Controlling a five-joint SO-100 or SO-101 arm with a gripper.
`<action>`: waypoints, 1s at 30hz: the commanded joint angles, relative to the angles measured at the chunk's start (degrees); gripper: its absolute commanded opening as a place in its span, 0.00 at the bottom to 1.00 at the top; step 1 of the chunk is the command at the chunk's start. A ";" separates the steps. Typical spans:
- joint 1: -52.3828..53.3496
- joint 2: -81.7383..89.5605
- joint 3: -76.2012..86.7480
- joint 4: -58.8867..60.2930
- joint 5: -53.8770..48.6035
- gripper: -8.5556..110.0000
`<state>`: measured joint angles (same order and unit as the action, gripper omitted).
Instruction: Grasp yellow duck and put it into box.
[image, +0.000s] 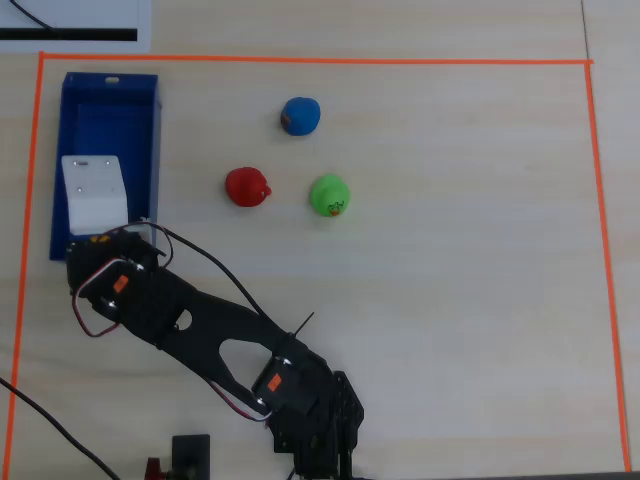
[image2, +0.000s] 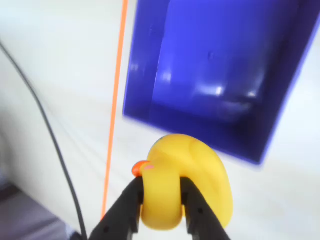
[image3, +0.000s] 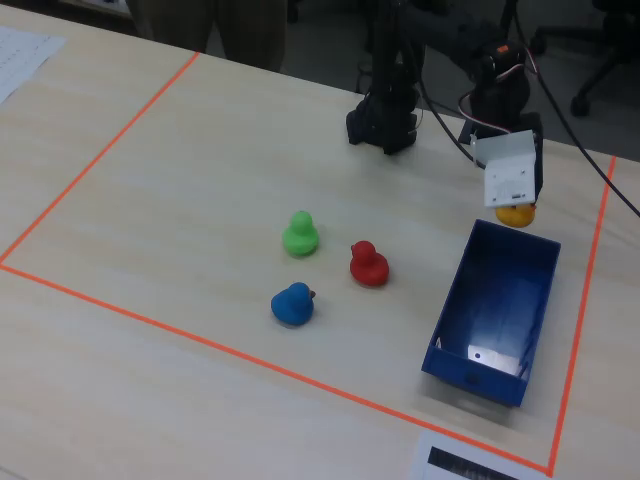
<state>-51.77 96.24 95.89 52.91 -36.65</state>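
In the wrist view the yellow duck (image2: 192, 175), with its orange beak pointing left, is pinched between my gripper's (image2: 161, 192) two black fingers (image2: 127, 205); the gripper is shut on it. The deep-blue box (image2: 215, 50) lies just ahead, open and empty. The duck hangs just short of the box's nearest short wall. In the fixed view the yellow duck (image3: 515, 214) peeks out under the arm's white wrist block (image3: 511, 170), by the far end of the box (image3: 450, 300). From overhead the black gripper hides most of the duck, above the box's (image: 105, 115) lower end.
A red duck (image: 247, 187), a green duck (image: 329, 195) and a blue duck (image: 300, 115) stand mid-table, right of the box. Orange tape (image: 300, 60) frames the work area. A black cable (image2: 50, 145) runs along the left of the wrist view. The arm's base (image: 315, 420) sits at the bottom edge.
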 joint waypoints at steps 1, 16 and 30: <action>1.93 -2.20 -6.50 -3.25 0.53 0.07; 5.54 -12.13 -9.67 -9.40 -2.02 0.16; 5.19 -10.99 -11.69 -5.54 -2.02 0.22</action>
<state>-46.41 82.71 87.54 45.62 -38.58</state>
